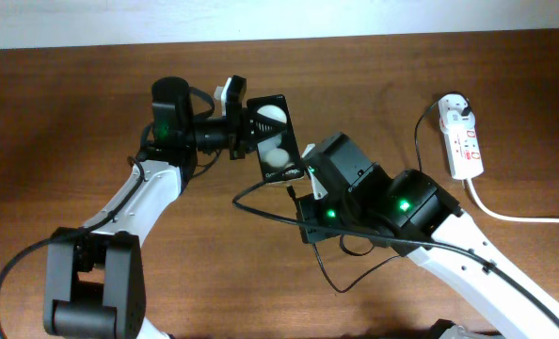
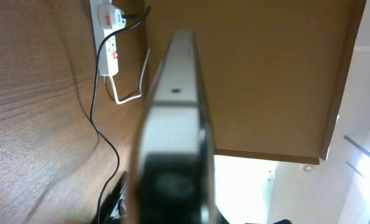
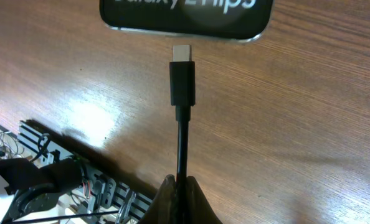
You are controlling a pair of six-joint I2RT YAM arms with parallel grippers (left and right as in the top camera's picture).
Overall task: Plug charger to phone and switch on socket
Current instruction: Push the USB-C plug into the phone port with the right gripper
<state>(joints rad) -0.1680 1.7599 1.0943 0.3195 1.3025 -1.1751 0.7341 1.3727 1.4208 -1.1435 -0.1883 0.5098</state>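
Phone [image 3: 186, 15] is cut off above, charger [image 3: 182, 84] tip just short.

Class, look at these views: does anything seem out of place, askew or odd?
The phone is not lying flat: the left fingers hold it up, tilted. The charger, pinched in the right fingers, ends just short of it, not plugged in. Nothing looks damaged.

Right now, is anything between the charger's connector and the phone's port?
Nothing visible. The right gripper holds the charger with its tip just short of the phone; only an open gap lies between them.
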